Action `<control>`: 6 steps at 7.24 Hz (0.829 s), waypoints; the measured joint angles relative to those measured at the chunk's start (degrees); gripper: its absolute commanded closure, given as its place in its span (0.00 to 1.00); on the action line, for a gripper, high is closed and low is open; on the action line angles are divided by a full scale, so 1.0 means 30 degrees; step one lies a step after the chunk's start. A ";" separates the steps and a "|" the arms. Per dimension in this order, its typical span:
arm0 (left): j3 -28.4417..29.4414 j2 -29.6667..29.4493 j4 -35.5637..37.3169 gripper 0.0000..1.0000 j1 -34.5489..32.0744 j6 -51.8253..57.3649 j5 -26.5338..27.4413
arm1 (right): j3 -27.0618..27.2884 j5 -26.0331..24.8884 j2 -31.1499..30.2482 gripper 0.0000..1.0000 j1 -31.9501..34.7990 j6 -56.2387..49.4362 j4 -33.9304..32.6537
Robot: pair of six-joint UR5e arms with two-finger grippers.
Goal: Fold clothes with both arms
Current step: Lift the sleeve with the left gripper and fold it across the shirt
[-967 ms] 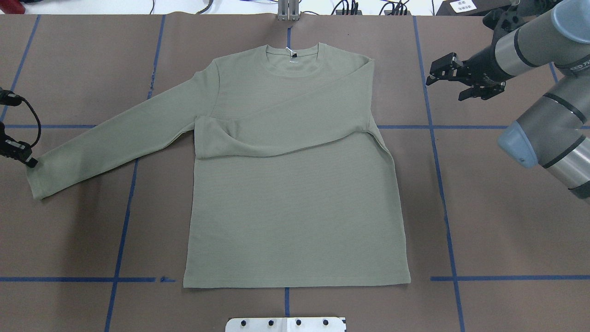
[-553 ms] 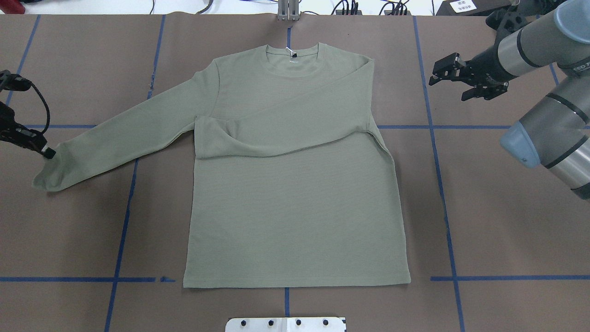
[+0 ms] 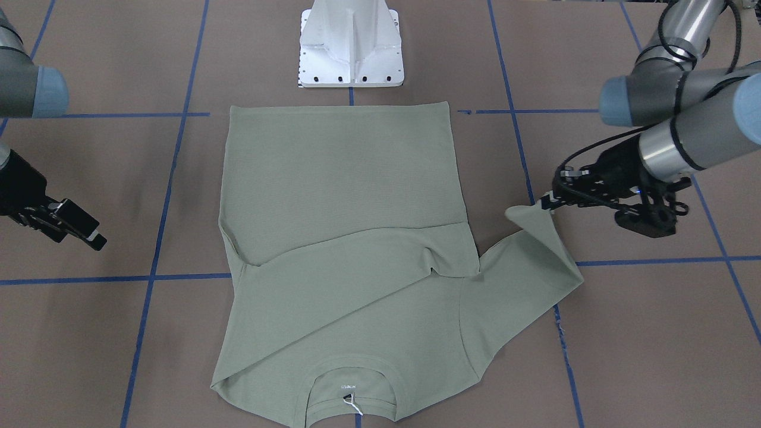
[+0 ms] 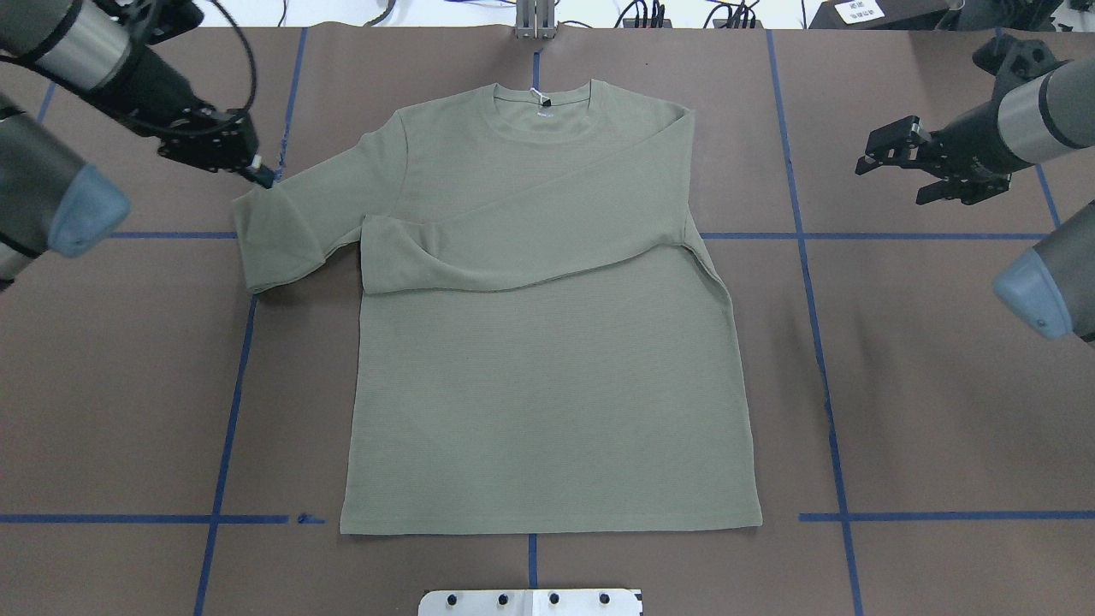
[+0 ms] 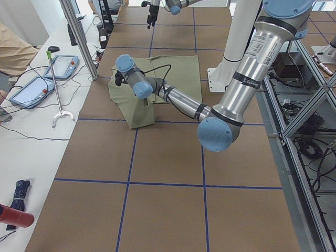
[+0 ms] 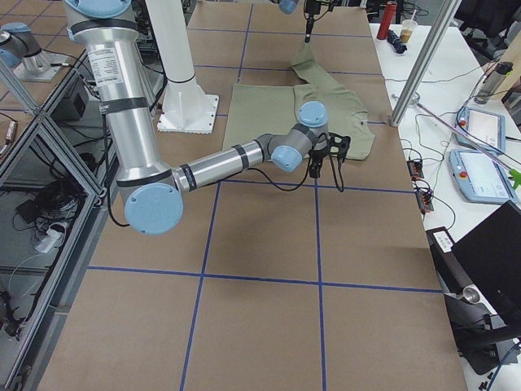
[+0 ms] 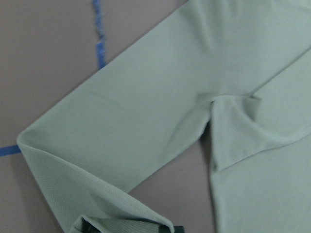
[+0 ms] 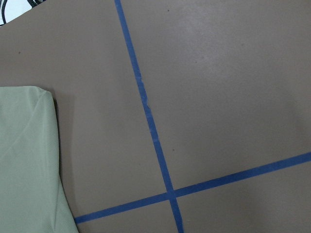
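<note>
The sage-green long-sleeved shirt [image 4: 547, 385] lies flat at the centre of the table [image 4: 128, 385], collar away from the robot. The sleeve on the robot's right [image 4: 530, 239] is already laid diagonally across the chest.

The left gripper [image 4: 265, 178] has its jaws clamped on the cuff [image 3: 523, 214] of the left sleeve [image 4: 291, 222] and holds it raised above the table. The sleeve is doubled over. Its long axis runs from the shoulder outward to a bend, then back up to the jaws.

The shirt body lies inboard of the jaws, toward the table centre. The likely next move is to carry the cuff across the chest.

The right gripper [image 4: 891, 175], jaws apart and empty, hovers well clear beyond the opposite shoulder. The left arm is the nearer.
</note>
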 measured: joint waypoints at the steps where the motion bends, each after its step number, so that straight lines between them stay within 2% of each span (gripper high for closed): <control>1: 0.0751 -0.2128 -0.0625 1.00 0.0846 -0.2308 0.0719 | 0.0089 -0.0031 -0.0285 0.00 0.0084 -0.0054 0.0018; 2: 0.2368 -0.4511 -0.2274 1.00 0.1880 -0.5004 0.1989 | 0.0132 -0.0053 -0.0529 0.00 0.0139 -0.0073 0.0049; 3: 0.4286 -0.6607 -0.4400 1.00 0.3398 -0.7362 0.4258 | 0.0112 -0.0077 -0.0670 0.00 0.0157 -0.0081 0.0095; 5: 0.7954 -1.0116 -0.7076 1.00 0.6561 -0.9520 0.9501 | 0.0032 -0.0106 -0.0882 0.00 0.0161 -0.0090 0.0172; 6: 0.9522 -1.1205 -0.7997 1.00 0.7562 -0.9788 1.1079 | 0.0003 -0.0109 -0.1004 0.00 0.0180 -0.0103 0.0180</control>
